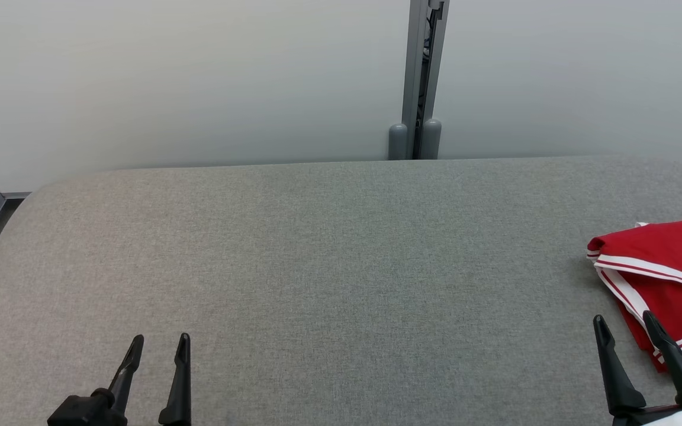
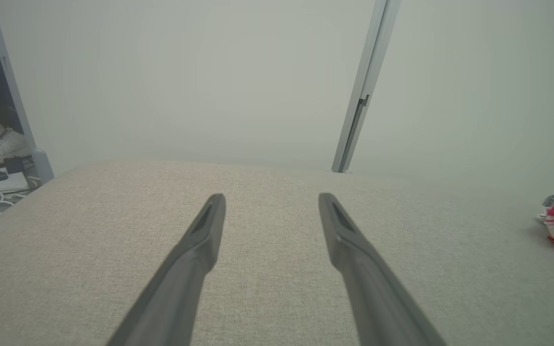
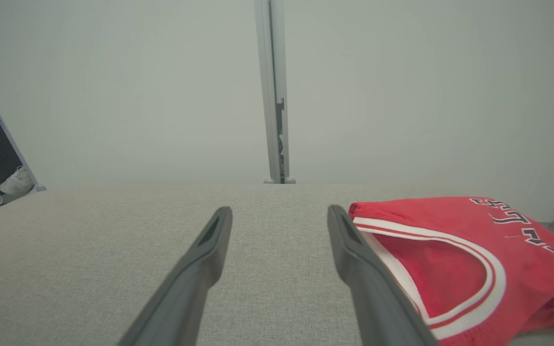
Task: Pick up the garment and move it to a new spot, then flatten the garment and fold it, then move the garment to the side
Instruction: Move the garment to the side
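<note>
grey table, folded red garment far right, seemingly lying crosswise, narrowing leftward

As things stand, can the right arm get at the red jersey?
Probably yes. The right gripper hovers beside the red jersey, fingers open, with nothing on the table between them.

- The left hand, two long dark tapered fingers on a black base, sat at the lower left of the head view, leaning slightly rightward.
- Its fingers stood spread wide, tips well apart.
- The right hand, of the same dark two-fingered build, sat at the lower right, leaning a little leftward.
- Its fingers were likewise spread wide.
- A sliver of pale forearm showed just behind the right hand.
</note>
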`<state>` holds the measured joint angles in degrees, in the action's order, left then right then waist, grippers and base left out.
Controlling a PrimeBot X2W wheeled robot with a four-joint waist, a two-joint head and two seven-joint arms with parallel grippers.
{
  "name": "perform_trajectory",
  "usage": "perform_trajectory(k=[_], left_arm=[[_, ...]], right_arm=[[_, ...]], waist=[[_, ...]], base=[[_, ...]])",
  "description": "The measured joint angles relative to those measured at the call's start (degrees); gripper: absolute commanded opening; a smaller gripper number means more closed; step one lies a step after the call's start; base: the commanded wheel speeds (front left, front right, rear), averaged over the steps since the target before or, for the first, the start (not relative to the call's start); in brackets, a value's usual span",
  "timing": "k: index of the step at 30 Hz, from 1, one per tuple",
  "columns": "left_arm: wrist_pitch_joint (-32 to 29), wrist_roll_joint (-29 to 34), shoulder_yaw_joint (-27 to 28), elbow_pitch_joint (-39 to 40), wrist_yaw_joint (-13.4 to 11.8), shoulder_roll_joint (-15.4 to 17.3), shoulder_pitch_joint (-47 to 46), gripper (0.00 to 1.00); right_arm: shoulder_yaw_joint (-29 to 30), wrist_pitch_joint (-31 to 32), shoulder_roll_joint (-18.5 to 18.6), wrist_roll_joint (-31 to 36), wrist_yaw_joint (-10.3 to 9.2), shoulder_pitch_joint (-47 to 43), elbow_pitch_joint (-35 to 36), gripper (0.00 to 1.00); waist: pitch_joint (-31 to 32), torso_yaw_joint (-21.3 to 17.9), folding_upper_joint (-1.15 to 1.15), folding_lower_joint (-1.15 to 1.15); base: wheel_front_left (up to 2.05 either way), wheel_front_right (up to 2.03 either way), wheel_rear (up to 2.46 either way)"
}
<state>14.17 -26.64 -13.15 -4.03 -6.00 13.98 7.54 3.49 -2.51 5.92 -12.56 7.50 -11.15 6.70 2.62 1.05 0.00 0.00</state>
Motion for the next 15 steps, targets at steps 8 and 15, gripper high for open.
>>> perform_trajectory(k=[8, 15], left_arm=[[0.16, -0.14, -0.04, -0.88, 0.24, 0.08, 0.11, 1.0], [0.21, -0.02, -0.59, -1.0, 0.16, 0.21, -0.11, 1.0]], right_arm=[[0.65, 0.25, -0.3, 0.3, 0.0, -0.38, 0.94, 1.0], [1.32, 0.51, -0.49, 1.2, 0.0, -0.88, 1.36, 1.0]], waist=[[0.05, 0.49, 0.0, 0.0], [0.0, 0.99, 0.0, 0.0]], base=[[0.0, 0.0, 0.0], [0.0, 0.0, 0.0]])
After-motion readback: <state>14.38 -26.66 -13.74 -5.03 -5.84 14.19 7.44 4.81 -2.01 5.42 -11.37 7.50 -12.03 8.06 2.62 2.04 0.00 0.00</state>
